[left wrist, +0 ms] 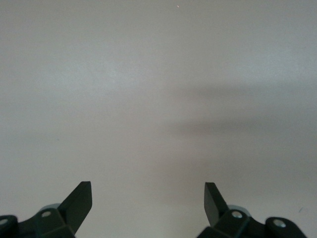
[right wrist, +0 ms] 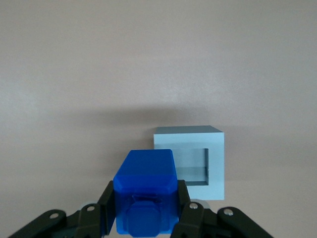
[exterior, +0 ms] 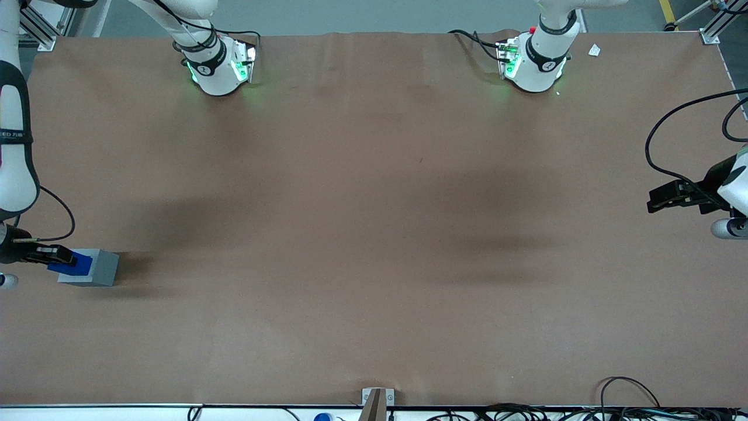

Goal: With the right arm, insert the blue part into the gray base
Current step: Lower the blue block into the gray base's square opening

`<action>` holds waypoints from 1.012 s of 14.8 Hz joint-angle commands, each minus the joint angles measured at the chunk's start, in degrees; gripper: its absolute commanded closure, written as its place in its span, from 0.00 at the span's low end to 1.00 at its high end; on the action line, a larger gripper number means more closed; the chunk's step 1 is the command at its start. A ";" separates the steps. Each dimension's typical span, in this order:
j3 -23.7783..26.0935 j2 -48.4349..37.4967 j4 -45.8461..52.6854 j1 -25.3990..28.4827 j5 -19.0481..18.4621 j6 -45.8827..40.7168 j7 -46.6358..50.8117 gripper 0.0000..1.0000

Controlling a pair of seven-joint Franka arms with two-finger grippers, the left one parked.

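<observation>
Plastic, bright blue and glossy, makes up the blue part [right wrist: 144,191]: a roughly cubic block with bevelled edges and a smaller raised step on one face. One such part is in sight, and it sits clamped between the two black fingers [right wrist: 187,208] of the tool [right wrist: 144,218], which press on two of its sides. In the front view the blue part [exterior: 75,264] hangs at the working arm's end of the desk [exterior: 374,234], overlapping the top of the gray base [exterior: 93,269]; whether the two touch cannot be told from that view. The wrist view shows the part held above the desk, just beside the base and partly covering its near edge.

One gray base [right wrist: 190,161] is present: a pale gray, box-like block with flat walls and a square recess in its top, wider than the blue part. It rests flat on the brown desk. The right arm [exterior: 14,140], white with black joint bands, reaches down to the tool [exterior: 55,255] over it.
</observation>
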 commanded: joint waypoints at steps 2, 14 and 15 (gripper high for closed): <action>0.91 1.58 0.45 -2.30 -0.58 0.45 -4.17 0.76; 0.91 3.08 1.24 -3.09 -0.57 3.00 -0.58 0.78; 0.91 3.16 1.24 -3.18 -0.58 3.00 -0.58 0.78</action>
